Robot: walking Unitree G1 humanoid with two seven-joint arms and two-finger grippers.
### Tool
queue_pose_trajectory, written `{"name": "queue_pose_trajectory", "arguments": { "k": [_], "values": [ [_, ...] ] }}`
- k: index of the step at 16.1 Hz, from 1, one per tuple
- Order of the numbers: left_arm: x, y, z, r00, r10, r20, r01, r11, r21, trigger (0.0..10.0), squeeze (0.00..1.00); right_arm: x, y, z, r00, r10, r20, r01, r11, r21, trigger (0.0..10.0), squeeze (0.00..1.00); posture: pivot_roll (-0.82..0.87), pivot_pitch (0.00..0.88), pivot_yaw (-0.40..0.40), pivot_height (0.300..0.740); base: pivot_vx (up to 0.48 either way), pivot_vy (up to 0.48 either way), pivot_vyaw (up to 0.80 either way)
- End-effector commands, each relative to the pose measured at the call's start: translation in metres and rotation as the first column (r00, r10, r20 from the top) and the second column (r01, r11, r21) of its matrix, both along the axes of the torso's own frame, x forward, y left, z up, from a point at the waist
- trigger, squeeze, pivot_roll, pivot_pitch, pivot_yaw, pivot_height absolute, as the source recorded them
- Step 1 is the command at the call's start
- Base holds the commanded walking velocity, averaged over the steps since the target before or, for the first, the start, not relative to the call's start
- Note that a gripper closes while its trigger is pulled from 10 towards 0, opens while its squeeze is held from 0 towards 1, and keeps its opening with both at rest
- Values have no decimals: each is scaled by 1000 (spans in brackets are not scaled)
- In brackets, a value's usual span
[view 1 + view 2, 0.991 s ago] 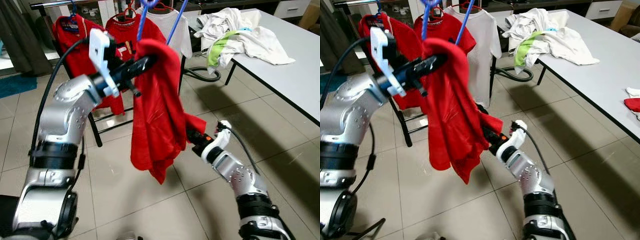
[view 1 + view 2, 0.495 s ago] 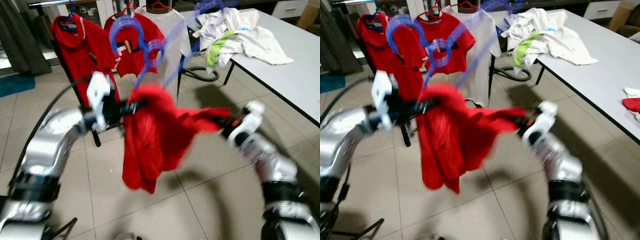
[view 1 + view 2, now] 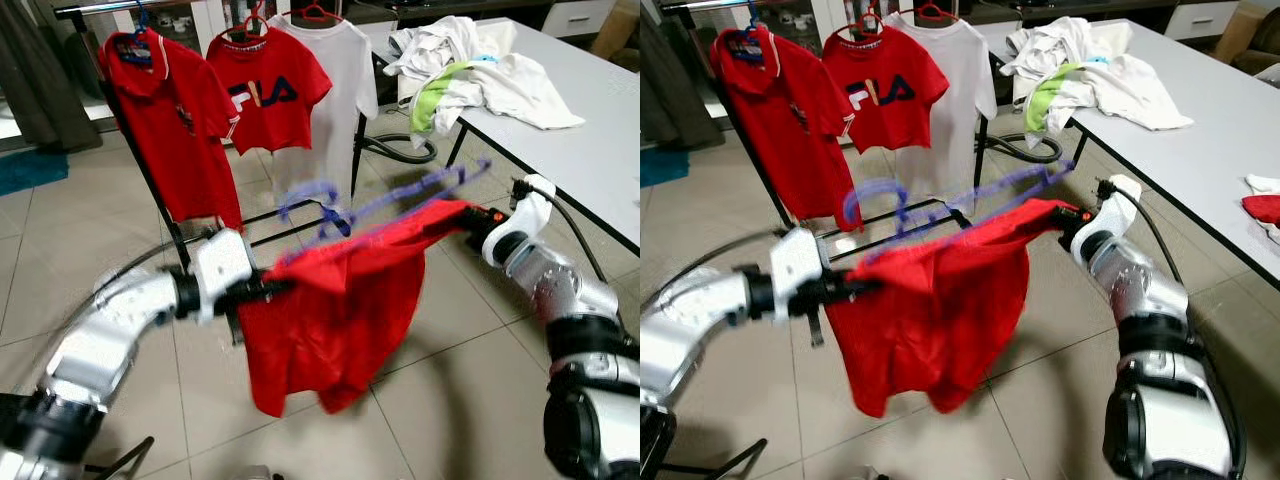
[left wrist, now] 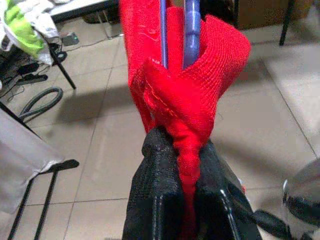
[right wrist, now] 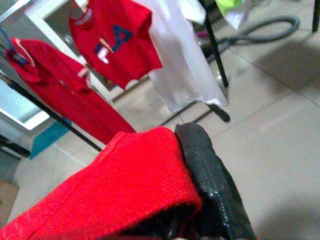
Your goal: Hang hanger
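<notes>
A silver humanoid robot stands on a tiled floor (image 3: 60, 250), holding a red shirt (image 3: 340, 310) stretched between its two arms in mid-air. The left gripper (image 4: 181, 150) has its black fingers clamped on a bunched fold of the shirt's fabric, beside the blue hanger (image 3: 380, 205) threaded through the garment. The right gripper (image 5: 192, 200) pinches the opposite end of the shirt, its fingers closed on the cloth. The hanger is blurred, its hook (image 3: 305, 195) rising above the shirt, well short of the clothes rack (image 3: 150, 170) behind. On that rack hang a red polo shirt (image 3: 165, 120), a red FILA T-shirt (image 3: 265, 90) and a white T-shirt (image 3: 335, 100). To the robot's right, a white table (image 3: 590, 150) carries a heap of pale laundry (image 3: 480, 65) at its far end.
</notes>
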State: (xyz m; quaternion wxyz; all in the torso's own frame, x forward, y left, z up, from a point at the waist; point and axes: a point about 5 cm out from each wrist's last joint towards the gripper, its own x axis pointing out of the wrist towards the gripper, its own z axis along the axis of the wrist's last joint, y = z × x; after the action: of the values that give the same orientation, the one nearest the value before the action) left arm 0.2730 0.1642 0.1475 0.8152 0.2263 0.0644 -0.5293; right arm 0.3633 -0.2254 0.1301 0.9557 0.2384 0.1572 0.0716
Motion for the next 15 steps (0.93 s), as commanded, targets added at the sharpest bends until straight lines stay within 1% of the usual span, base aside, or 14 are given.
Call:
{"name": "queue_pose_trajectory", "arguments": {
  "k": [1, 2, 3, 4, 5, 6, 7, 9, 10, 11, 12, 14, 15],
  "values": [
    [-4, 14, -4, 1000, 27, -1, -27, 997, 73, 0, 0, 1, -34, 17, 990, -132, 56, 135, 989, -56, 0, 0, 32, 0, -11, 740, 0, 0, 0],
    [-9, 15, -13, 1000, 21, -17, -19, 992, 124, 0, 0, 3, -38, 21, 987, -150, 61, 154, 987, -56, 0, 0, 35, 0, -15, 740, 0, 0, 0],
    [-13, 18, -22, 999, 36, -24, -31, 982, 186, 0, 0, 6, -40, 27, 984, -163, 72, 167, 985, -47, 0, 0, 36, 0, -19, 740, 0, 0, 0],
    [-13, 19, -26, 999, 48, -24, -42, 977, 210, 0, 0, 7, -41, 30, 983, -167, 77, 170, 985, -41, 0, 0, 36, 0, -19, 740, 0, 0, 0],
    [-15, 26, -38, 996, 85, -29, -73, 954, 291, 0, 0, 11, -41, 39, 981, -165, 99, 168, 985, -25, 0, 0, 39, 0, -25, 740, 0, 0, 0],
    [-17, 28, -44, 995, 88, -38, -71, 945, 321, 0, 0, 13, -41, 43, 981, -162, 109, 165, 986, -18, 0, 0, 39, 0, -25, 740, 0, 0, 0],
    [-19, 29, -50, 992, 109, -63, -82, 939, 333, 0, 0, 15, -40, 46, 980, -158, 118, 161, 987, -12, 0, 0, 39, 0, -26, 740, 0, 0, 0],
    [-20, 34, -57, 985, 153, -77, -114, 919, 378, 0, 0, 17, -38, 51, 980, -149, 133, 152, 988, -7, 0, 0, 39, 0, -26, 740, 0, 0, 0],
    [-21, 40, -64, 979, 193, -71, -145, 892, 429, 0, 0, 19, -37, 56, 979, -142, 145, 143, 990, -3, 0, 0, 38, 0, -25, 740, 0, 0, 0],
    [-17, 43, -65, 970, 242, -24, -208, 877, 433, 0, 0, 20, -37, 58, 979, -131, 157, 133, 991, -7, 0, 0, 38, 0, -25, 740, 0, 0, 0],
    [-16, 43, -65, 970, 244, -8, -218, 879, 424, 0, 0, 20, -37, 58, 979, -129, 157, 132, 991, -10, 0, 0, 36, 0, -23, 740, 0, 0, 0],
    [-17, 44, -66, 964, 265, -16, -230, 866, 444, 0, 0, 19, -42, 57, 979, -142, 148, 146, 989, -20, 0, 0, 37, 0, -24, 740, 0, 0, 0],
    [-17, 50, -70, 954, 299, -13, -257, 843, 472, 0, 0, 18, -43, 58, 978, -143, 151, 147, 989, -18, 0, 0, 37, 0, -23, 740, 0, 0, 0]
  ]
}}
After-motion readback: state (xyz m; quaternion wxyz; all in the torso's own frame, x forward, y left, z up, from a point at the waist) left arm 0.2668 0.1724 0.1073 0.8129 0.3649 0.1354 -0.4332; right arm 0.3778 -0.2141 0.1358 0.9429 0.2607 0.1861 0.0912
